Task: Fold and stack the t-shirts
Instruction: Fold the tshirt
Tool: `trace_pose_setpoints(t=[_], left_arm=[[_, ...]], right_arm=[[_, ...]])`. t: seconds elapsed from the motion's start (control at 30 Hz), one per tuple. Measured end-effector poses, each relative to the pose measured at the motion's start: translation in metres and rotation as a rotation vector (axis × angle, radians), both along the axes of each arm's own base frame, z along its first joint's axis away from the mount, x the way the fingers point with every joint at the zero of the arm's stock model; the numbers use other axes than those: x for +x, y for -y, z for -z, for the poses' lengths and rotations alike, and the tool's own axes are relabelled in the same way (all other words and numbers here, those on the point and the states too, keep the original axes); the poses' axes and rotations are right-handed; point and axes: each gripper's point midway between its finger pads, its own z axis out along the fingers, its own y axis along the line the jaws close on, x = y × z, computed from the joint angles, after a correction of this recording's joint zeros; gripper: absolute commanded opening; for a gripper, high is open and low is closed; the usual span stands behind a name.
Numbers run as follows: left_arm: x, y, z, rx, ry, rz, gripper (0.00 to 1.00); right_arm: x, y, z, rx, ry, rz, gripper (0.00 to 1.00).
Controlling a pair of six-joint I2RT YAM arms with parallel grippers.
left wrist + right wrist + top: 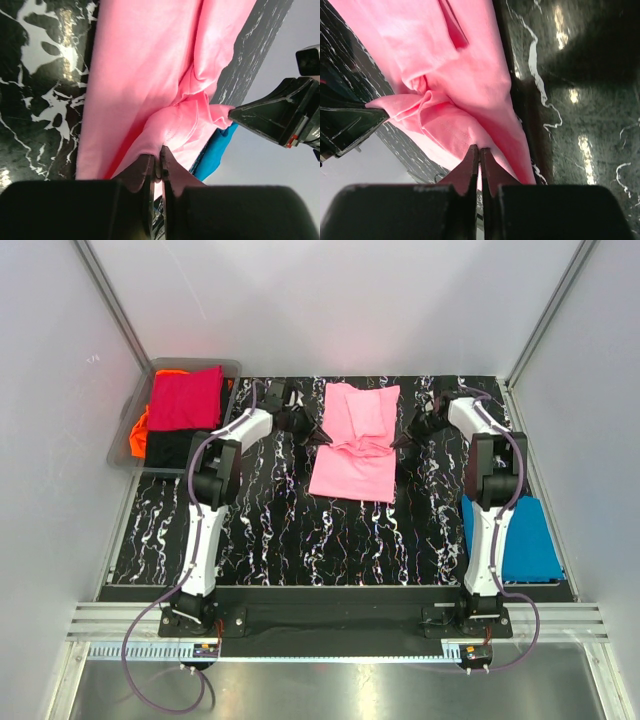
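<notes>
Blue first: a bright blue soft cloth t-shirt point(528, 540) lay folded flat at lower right of the top view, just beside the right arm, on the black white-veined marbled table mat point(300, 540). Looked finished.

Mid frame: the light pink soft cloth t-shirt point(355, 445) lay lengthwise, with layers overlapping in its upper half and a bunched ridge across the middle. The left gripper point(322, 438) was clenched on the edge toward frame left. The right gripper point(400, 443) was clenched on the opposite edge. Both sat at that ridge. Wrist views agreed: each had its jaws nipped on a thin pinch of pink hem, with the cloth tented between them.

Upper left: a grey plastic bin point(200, 363) held a crimson cloth shirt point(187, 398) above an orange cloth shirt point(140, 430) and a black cloth shirt point(170, 448).

My read: the step was the cross fold, one half over the other. To do it well:
- Hold both pinches level.
- Move both arms at one pace.
- Carry slight tension so the ridge flattens.
- Lay edge on edge before release.

Uneven pace would likely skew the fold, and pinches that thin might slip.
</notes>
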Motion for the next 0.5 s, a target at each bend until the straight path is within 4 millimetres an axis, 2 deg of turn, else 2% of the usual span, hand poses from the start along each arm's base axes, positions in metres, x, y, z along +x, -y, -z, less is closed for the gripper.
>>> trace_pose_setpoints(t=[0.1,0.17,0.27,0.37,0.4,0.5], left_arm=[[0.003,-0.003,0.003,0.0,-0.01,-0.012,0.16],[0.008,-0.005,0.003,-0.003,-0.006,-0.02,0.3],[0.02,-0.009,0.002,-0.011,0.006,-0.038,0.42],[0.033,-0.015,-0.002,-0.018,0.023,-0.058,0.5],[0.037,-0.017,-0.004,-0.019,0.034,-0.062,0.51],[0.045,-0.022,-0.013,-0.013,0.077,-0.064,0.53]], right_arm=[[0.009,0.0,0.0,0.012,0.008,-0.004,0.09],[0.015,0.001,-0.001,0.023,0.014,-0.007,0.12],[0.031,0.004,0.002,0.023,0.033,-0.007,0.26],[0.045,0.01,0.005,0.021,0.046,0.0,0.35],[0.051,0.013,0.005,0.019,0.052,0.002,0.44],[0.064,0.026,-0.001,0.005,0.071,0.009,0.48]])
